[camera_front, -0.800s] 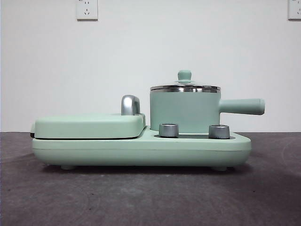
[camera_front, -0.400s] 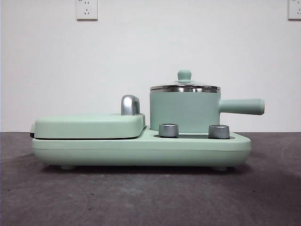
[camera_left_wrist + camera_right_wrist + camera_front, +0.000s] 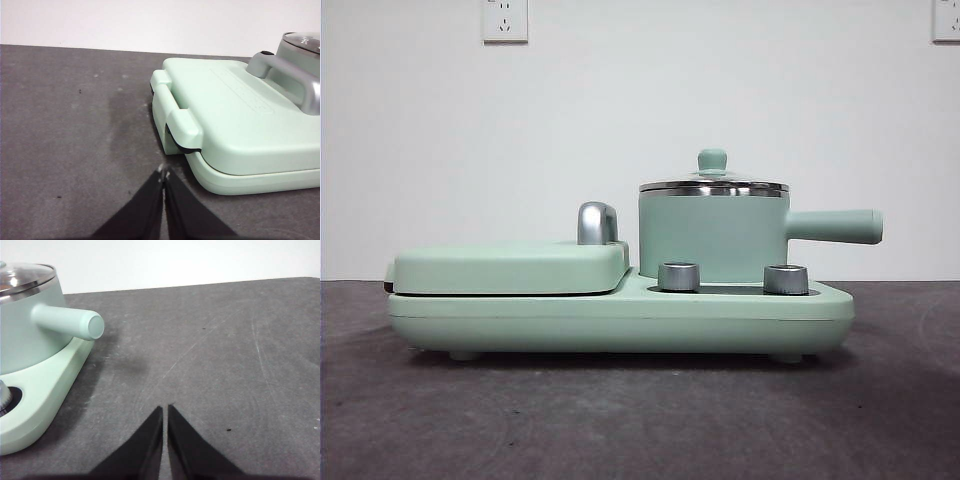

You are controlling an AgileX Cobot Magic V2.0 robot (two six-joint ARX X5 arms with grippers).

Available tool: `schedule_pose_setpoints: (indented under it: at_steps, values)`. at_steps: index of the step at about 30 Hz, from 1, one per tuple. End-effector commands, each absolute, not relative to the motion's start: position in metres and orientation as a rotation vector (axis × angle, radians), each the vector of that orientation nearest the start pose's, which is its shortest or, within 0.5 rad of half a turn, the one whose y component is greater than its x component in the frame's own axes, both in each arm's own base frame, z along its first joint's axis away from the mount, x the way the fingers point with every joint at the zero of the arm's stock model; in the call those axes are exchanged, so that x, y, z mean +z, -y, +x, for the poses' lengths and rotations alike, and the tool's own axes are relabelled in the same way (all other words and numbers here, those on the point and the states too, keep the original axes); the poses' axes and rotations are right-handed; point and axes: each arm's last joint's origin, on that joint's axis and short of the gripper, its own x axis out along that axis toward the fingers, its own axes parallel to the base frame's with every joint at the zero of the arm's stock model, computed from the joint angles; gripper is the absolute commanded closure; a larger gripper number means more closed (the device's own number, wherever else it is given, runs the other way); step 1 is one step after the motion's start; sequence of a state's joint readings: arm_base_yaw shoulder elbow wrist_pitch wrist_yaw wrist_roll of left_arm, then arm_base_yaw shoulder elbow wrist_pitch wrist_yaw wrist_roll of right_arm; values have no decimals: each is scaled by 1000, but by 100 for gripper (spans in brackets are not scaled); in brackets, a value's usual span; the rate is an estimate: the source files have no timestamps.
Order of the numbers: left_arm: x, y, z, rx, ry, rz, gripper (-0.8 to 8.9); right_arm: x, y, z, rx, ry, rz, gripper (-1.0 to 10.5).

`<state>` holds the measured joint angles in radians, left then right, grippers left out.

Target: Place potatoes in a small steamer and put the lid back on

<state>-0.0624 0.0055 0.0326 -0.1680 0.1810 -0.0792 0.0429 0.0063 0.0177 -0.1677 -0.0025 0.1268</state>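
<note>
Mint-green small steamer (image 3: 712, 238) on the cooker base (image 3: 620, 318), glass lid (image 3: 713, 186) seated on its rim; shows no change from a second ago, so no visible progress. No potatoes in sight. One steamer, one lid, two dials (image 3: 679, 276). Left gripper (image 3: 164, 173) and right gripper (image 3: 165, 407) pinched together, empty, low over the table (image 3: 620, 420)

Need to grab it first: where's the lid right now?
In the front view, the lid sits closed on the small steamer, right of the griddle cover, above the two steel knobs.
</note>
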Motion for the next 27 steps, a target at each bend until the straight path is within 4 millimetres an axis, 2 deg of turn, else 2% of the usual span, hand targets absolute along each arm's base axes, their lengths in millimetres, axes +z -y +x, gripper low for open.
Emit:
schedule_pose_setpoints:
  at_steps: [1, 12, 18, 27]
  values:
    - [154, 11, 95, -238, -153, -91, 807, 152, -4, 96, 36, -151, 115, 934]
    - [154, 11, 95, -236, -153, -91, 807, 152, -4, 96, 36, -151, 115, 934]
    - [154, 8, 95, -124, -152, -84, 807, 152, -4, 96, 36, -151, 115, 934]
    - [154, 8, 95, -125, -151, -84, 807, 152, -4, 96, 36, -151, 115, 934]
